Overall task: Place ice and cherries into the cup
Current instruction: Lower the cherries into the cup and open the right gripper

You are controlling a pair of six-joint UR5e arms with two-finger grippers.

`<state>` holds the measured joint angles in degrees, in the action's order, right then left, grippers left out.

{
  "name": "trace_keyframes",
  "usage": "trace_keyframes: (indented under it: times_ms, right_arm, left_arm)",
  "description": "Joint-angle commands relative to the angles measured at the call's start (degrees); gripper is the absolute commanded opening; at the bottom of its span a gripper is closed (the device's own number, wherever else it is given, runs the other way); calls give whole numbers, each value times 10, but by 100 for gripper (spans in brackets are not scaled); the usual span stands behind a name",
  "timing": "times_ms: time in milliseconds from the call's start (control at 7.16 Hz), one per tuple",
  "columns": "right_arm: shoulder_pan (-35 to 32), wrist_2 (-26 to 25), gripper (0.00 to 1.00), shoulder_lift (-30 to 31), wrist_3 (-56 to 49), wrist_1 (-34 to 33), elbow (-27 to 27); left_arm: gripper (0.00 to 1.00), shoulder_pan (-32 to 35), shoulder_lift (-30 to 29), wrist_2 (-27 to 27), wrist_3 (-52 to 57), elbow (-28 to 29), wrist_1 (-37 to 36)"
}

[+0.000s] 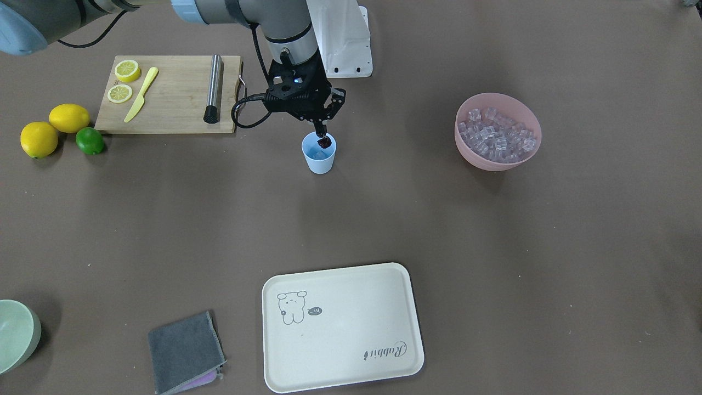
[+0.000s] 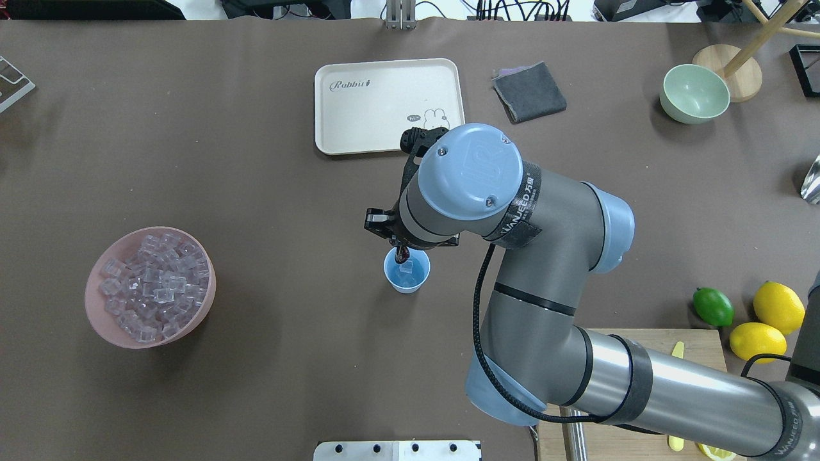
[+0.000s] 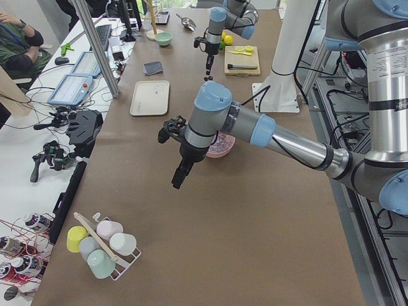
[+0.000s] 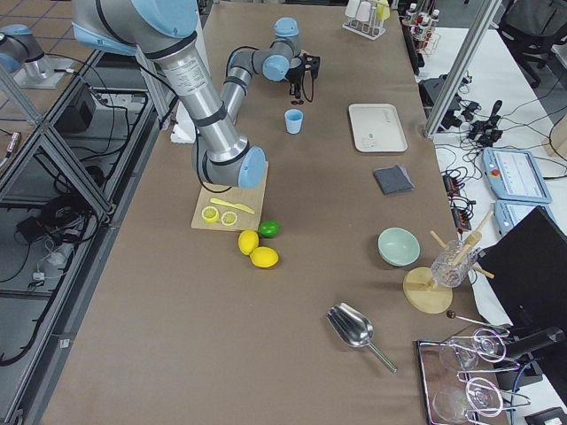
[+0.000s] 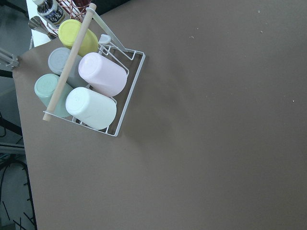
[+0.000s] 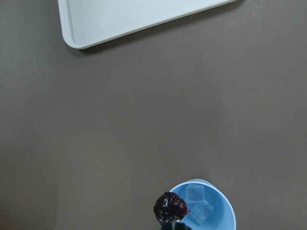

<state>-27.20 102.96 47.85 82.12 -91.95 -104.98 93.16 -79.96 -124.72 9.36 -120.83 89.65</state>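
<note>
Grips the cherries [image 1: 327,142] in the right hand [image 1: 322,135], with fingers closed tight on them and the dark fruit hanging straight down below the fingertips. Cannot make out the stem or which way it runs. Holds them over the mouth of the cup [image 1: 319,160], off its middle and toward the rim in every view. From the wrist camera, shows the fruit overlapping the rim's edge. Cannot tell whether touching the rim or just above it.

Stands the cup upright on the counter [image 1: 384,219], mouth up, long axis vertical, wider at the top than at the foot. Shows two or so cubes of ice [image 6: 195,193] lying at its bottom. Places it near the middle of the counter, between the cutting board [image 1: 170,93] and the pink bowl [image 1: 518,107], well apart from both, with the tray [image 1: 343,326] farther out, away from the robot. Shows many more such cubes heaped in the pink bowl.

Hangs the left hand [image 3: 176,184] high over bare counter toward the robot's left end, pointing down at a slant, with a wire rack of cups [image 5: 98,108] in its wrist camera. Seen there only from the side, so cannot tell whether the fingers are apart or together.
</note>
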Motion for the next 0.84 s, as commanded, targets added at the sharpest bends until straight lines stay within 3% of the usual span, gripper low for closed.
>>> trace_keyframes:
  times_ms: [0,419,698]
  right_arm:
    - [0,-1,100,1,8,-4,-2]
    - [-14,11,100,3,7,-16,-7]
    - [-108,107,100,7,-77,-118,-21]
  left_arm:
    - [99,0,1,0,0,-1,0]
    - [99,0,2,0,3,3,-1]
    - [99,0,10,0,6,32,-6]
